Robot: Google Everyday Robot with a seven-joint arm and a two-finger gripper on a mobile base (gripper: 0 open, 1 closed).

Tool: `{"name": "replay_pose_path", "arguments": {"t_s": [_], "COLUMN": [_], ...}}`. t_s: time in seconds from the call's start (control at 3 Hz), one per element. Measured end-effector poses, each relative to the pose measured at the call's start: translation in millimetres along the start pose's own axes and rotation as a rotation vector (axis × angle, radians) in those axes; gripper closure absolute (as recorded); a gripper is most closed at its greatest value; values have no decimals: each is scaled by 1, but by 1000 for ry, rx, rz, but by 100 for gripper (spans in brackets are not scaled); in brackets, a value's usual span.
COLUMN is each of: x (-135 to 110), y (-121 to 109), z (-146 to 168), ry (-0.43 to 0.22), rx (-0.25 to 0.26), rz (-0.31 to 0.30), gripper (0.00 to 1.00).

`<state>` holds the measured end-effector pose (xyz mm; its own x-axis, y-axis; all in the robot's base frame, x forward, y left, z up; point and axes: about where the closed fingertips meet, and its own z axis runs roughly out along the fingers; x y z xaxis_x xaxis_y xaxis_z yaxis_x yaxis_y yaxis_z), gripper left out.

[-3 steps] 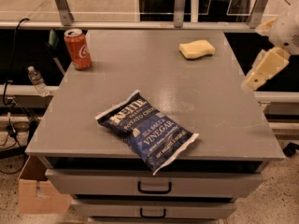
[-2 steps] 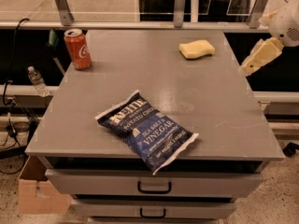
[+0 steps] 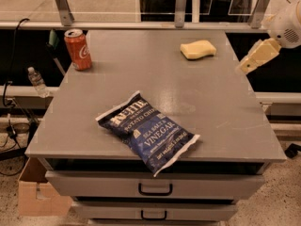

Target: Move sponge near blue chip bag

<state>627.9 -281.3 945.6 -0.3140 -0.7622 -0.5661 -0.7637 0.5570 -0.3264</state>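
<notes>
The pale yellow sponge lies on the grey table top near its far right corner. The dark navy chip bag lies flat near the front edge, slightly left of the middle, well apart from the sponge. My cream-coloured gripper hangs in the air at the table's right edge, to the right of and a little below the sponge, not touching it and holding nothing.
A red soda can stands upright at the far left corner. Drawers with handles sit under the top. A water bottle and a cardboard box are at the left, below table level. A metal rail runs behind.
My gripper has moved farther back and to the left, from beside the table's right edge toward the far right corner, closer to the sponge. The sponge, bag and can have not moved.
</notes>
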Motion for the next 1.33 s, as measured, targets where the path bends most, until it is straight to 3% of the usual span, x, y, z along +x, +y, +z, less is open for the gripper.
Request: {"name": "replay_pose_path", "arguments": {"t_s": [0.33, 0.67, 1.33], "x": [17, 18, -17], "y": [-26, -53, -76], "z": [38, 71, 122], "ry": [-49, -118, -252], "rx": [69, 96, 30], "rz": [233, 364, 428], "gripper": [0, 0, 0]}}
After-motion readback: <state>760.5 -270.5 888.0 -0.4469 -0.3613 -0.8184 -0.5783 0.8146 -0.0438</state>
